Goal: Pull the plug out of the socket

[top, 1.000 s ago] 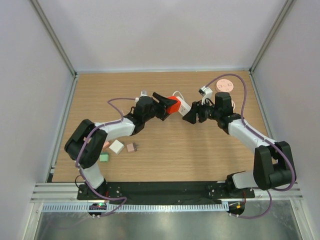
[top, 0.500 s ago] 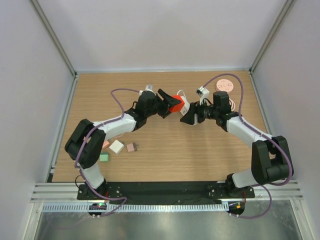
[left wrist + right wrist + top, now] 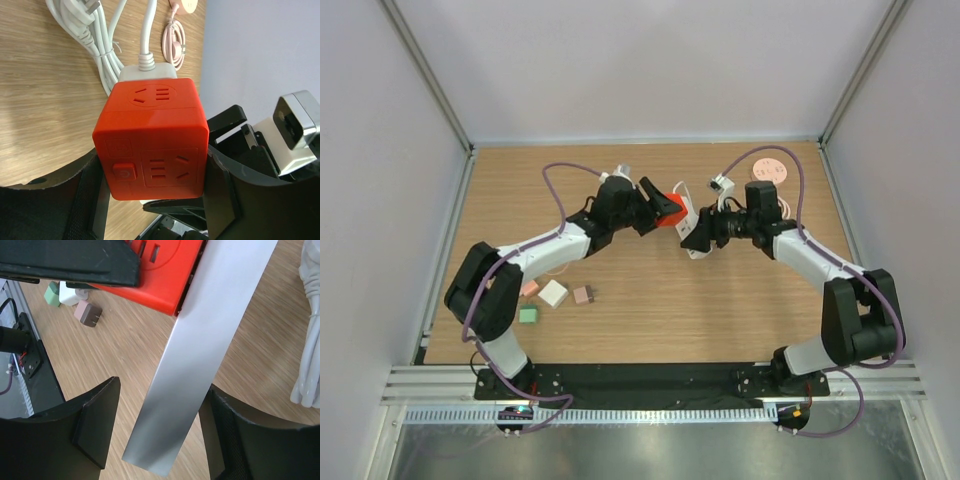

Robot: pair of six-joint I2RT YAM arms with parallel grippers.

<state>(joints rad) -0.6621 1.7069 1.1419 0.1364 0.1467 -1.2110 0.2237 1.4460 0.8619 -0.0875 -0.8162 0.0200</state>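
Left fingers are clamping the red socket mid-counter; right fingers are straddling the white power strip it's plugged into, not yet pinching. Closing squarely, then pulling straight away, is looking wisest.

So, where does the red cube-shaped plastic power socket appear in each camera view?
Top external: the red cube-shaped plastic power socket is just above the picture's centre.
Left wrist: it fills the middle.
Right wrist: top edge, near the middle, partly hidden.
Shared landmark: the white bundled cable beside it.
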